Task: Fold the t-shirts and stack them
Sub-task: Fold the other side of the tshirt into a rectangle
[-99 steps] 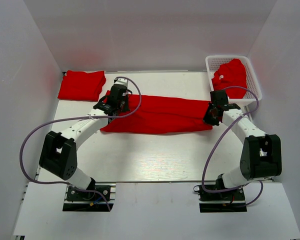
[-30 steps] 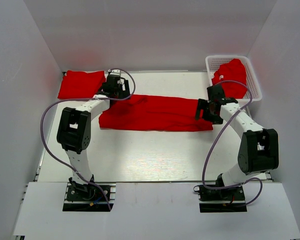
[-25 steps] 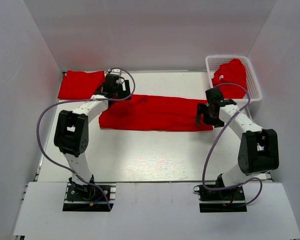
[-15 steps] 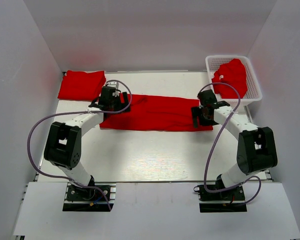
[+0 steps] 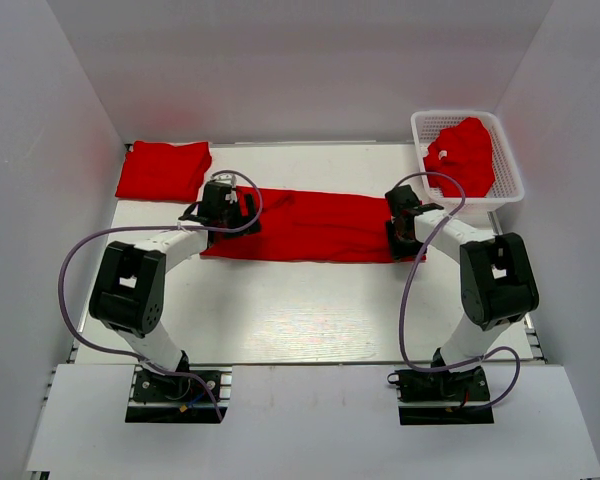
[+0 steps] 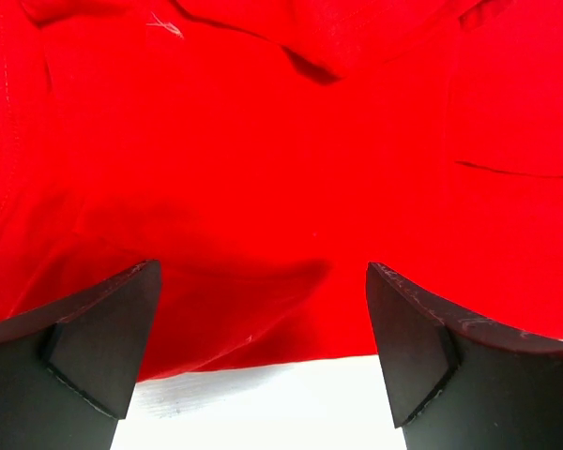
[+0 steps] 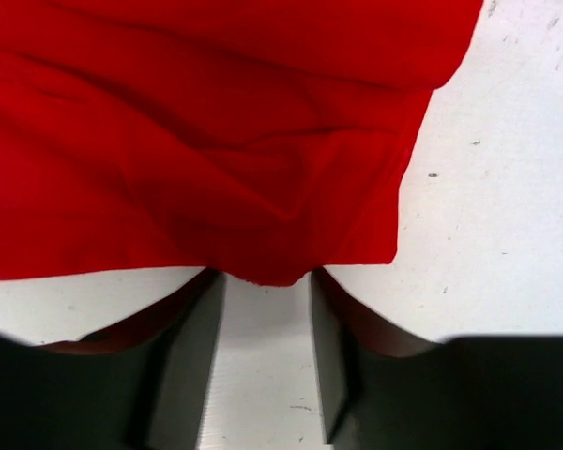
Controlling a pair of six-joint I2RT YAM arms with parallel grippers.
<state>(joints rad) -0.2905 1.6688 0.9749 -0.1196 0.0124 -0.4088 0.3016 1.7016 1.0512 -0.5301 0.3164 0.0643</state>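
One red t-shirt [image 5: 310,225] lies folded into a long band across the middle of the table. My left gripper [image 5: 220,214] is at its left end, open wide, and the shirt's near hem [image 6: 263,141] lies between the two fingers [image 6: 103,347]. My right gripper [image 5: 401,237] is at the right end. Its jaws are part way in, with a gap still between them, and a small bulge of the hem [image 7: 266,267] sits at the fingertips [image 7: 195,319]. A folded red t-shirt [image 5: 163,170] rests at the back left. Another [image 5: 462,150] lies crumpled in the basket.
The white lattice basket [image 5: 508,160] stands at the back right corner. White walls close in the table on three sides. Bare white table [image 5: 310,310] stretches between the shirt and the arm bases.
Both grippers moved from the shirt's far side towards its near edge. Both opened from closed; the right jaws are now narrowing again.
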